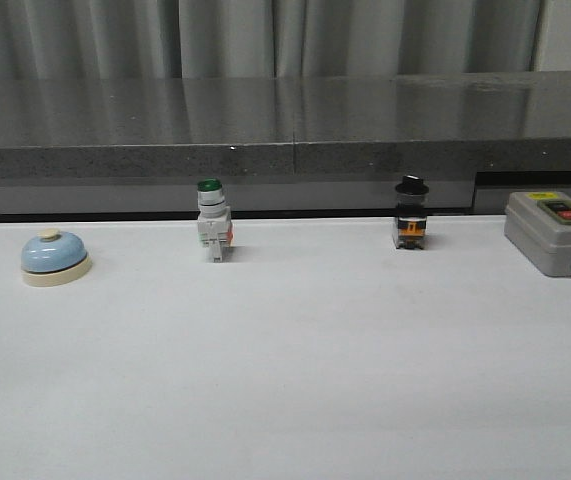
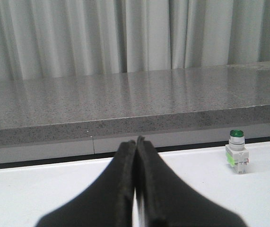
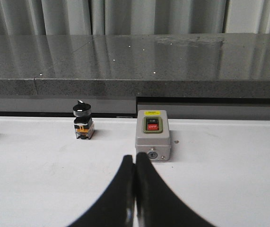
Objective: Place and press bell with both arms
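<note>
The light-blue bell [image 1: 54, 256] with its cream base and cream button sits on the white table at the far left in the front view. It shows in neither wrist view. Neither arm shows in the front view. My left gripper [image 2: 135, 142] is shut and empty above the table, with the green-capped switch [image 2: 237, 157] ahead and off to one side. My right gripper [image 3: 135, 158] is shut and empty, its tips just short of the grey on/off switch box [image 3: 152, 135].
A green-capped white pushbutton switch [image 1: 212, 221] and a black-capped switch [image 1: 411, 213] stand along the table's back. The grey switch box [image 1: 557, 232] sits at the far right. A dark stone ledge [image 1: 285, 125] and curtains run behind the table.
</note>
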Controlling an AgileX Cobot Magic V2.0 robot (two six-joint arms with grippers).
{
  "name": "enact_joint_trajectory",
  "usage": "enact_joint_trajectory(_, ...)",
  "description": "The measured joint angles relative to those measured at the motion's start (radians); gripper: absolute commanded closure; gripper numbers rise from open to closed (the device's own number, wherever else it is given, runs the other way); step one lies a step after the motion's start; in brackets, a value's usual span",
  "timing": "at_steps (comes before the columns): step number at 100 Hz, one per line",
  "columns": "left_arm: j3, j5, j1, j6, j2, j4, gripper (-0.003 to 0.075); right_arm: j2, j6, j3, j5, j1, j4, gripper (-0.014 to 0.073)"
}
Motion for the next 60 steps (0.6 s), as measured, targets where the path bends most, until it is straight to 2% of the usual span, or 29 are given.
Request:
enact_joint_trajectory(48,0.0,-0.018,0.0,0.0,0.0,-0.002,0.0741,0.0,0.0,0.0,0.0,0.0,0.0,0.0654)
enact_joint_trajectory(60,0.0,-0.043,0.0,0.0,0.0,-0.066,0.0741,0.0,0.0,0.0,0.0,0.0,0.0,0.0654)
